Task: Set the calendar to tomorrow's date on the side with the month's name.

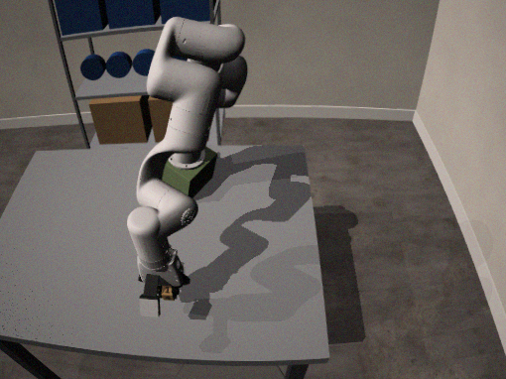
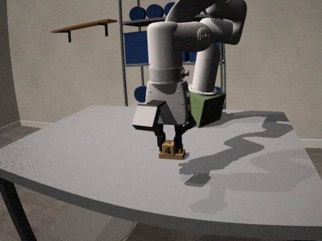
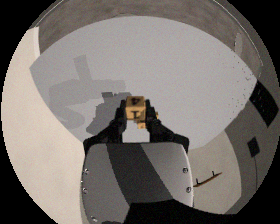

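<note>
The pincer (image 2: 169, 141) points straight down and squeezes a small wooden cube (image 2: 168, 148) between its two black fingers (image 2: 160, 138). The cube shows a dark 4 on the side that faces the exterior camera, and the 4 stands upright. The cube is just in front of and above the front wall of the little wooden tray (image 2: 171, 155). The cube does not touch the tray's floor. The tray lies flat on the grey table (image 2: 95, 160), near the middle. The second cube is hidden, so I cannot tell where it is.

Above the fingers, the grey hand block (image 2: 167, 105) hangs upright, with a boxy camera (image 2: 145, 116) stuck on its side. The white arm (image 1: 169, 123) goes up from there, bends back like an elbow, and comes down to its green base (image 2: 212, 111) on the table. A metal shelf (image 1: 62, 49) with blue boxes (image 1: 79, 1) stands behind.
</note>
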You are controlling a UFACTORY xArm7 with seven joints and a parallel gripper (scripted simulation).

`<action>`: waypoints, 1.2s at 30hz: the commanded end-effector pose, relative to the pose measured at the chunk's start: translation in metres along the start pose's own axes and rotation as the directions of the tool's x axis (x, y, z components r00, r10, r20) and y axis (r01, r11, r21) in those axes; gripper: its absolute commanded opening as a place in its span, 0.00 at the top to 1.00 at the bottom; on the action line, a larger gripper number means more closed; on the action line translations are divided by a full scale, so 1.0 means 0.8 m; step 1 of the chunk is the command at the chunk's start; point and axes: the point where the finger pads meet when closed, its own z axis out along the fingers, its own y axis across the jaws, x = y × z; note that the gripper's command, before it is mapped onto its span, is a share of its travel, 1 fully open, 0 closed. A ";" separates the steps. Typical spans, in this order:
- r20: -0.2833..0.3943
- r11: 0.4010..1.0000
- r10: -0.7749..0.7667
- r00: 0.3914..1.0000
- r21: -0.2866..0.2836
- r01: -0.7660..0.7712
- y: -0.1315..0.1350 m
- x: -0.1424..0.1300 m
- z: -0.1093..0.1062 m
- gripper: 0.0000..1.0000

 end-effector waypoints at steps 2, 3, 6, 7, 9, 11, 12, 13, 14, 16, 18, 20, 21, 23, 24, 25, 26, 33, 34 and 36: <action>-0.006 1.000 0.000 1.000 0.001 0.000 0.000 0.003 0.034 0.73; -0.006 1.000 0.000 1.000 0.001 0.000 0.000 0.003 0.040 0.73; -0.006 1.000 0.000 1.000 0.001 0.000 0.000 0.003 0.046 0.73; -0.006 1.000 0.000 1.000 0.001 0.000 0.000 0.004 0.052 0.73; -0.006 1.000 0.000 1.000 0.001 0.000 0.000 0.004 0.062 0.73; -0.006 1.000 0.000 1.000 0.001 0.000 0.000 0.004 0.070 0.73; -0.006 1.000 0.000 1.000 0.001 0.000 0.000 0.004 0.073 0.73; -0.006 1.000 0.000 1.000 0.001 0.000 0.000 0.004 0.076 0.73; -0.006 1.000 0.000 1.000 0.001 0.000 0.000 0.004 0.078 0.73; -0.006 1.000 0.000 1.000 0.001 0.000 0.000 0.004 0.081 0.73; -0.006 1.000 0.000 1.000 0.001 0.000 0.000 0.004 0.082 0.73; -0.006 1.000 0.000 1.000 0.001 0.000 0.000 0.004 0.082 0.73; -0.006 1.000 0.000 1.000 0.001 0.000 0.000 0.004 0.082 0.73; -0.006 1.000 0.000 1.000 0.001 0.000 0.000 0.004 0.082 0.73; -0.006 1.000 0.000 1.000 0.001 0.000 0.000 0.004 0.082 0.73; -0.006 1.000 0.000 1.000 0.001 0.000 0.000 0.004 0.082 0.73; -0.006 1.000 0.000 1.000 0.001 0.000 0.000 0.004 0.082 0.73; -0.006 1.000 0.000 1.000 0.001 0.000 0.000 0.004 0.082 0.73; -0.006 1.000 0.000 1.000 0.001 0.000 0.000 0.004 0.082 0.73; -0.006 1.000 0.000 1.000 0.001 0.000 0.000 0.004 0.082 0.73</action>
